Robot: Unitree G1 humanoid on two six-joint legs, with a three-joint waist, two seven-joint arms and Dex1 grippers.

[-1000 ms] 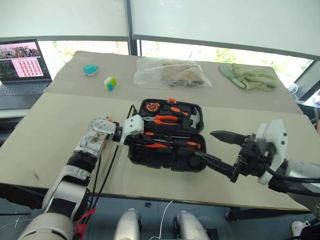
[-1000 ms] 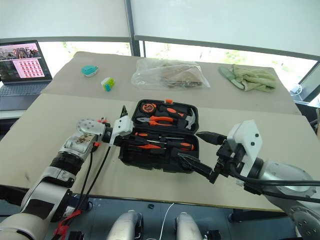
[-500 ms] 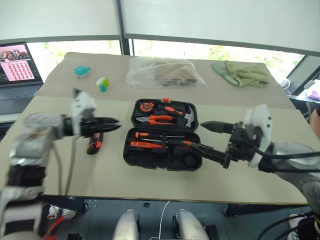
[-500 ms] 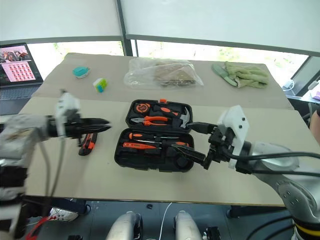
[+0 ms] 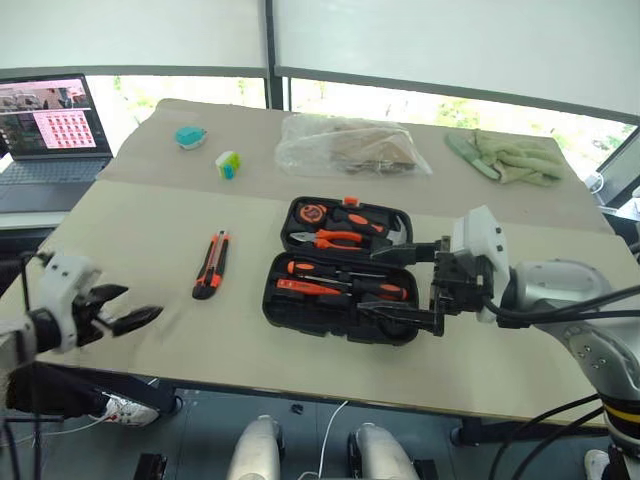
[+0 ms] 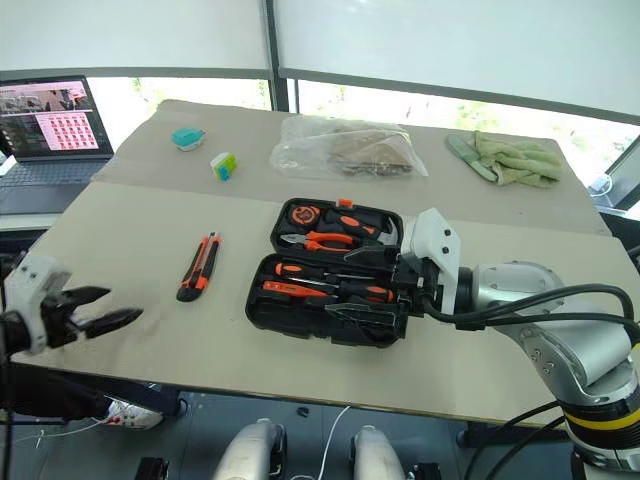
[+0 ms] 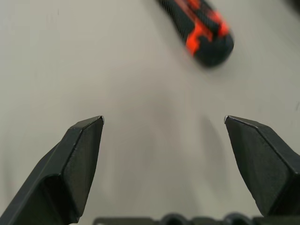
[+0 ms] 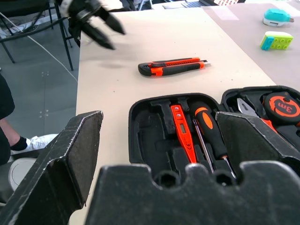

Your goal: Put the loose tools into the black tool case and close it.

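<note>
tape measure (image 8: 282, 106): a mark like "3m" on its orange face, seen in the right wrist view
laptop (image 5: 50, 128): screen shows a grid of small pictures, any writing too small to read
black tool case (image 5: 340, 270): no lettering can be made out
utility knife (image 5: 211, 265): no lettering can be made out
teal and green small items: no lettering can be made out

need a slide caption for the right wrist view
Open right tool above the open black tool case; utility knife lies loose on the table.
</note>
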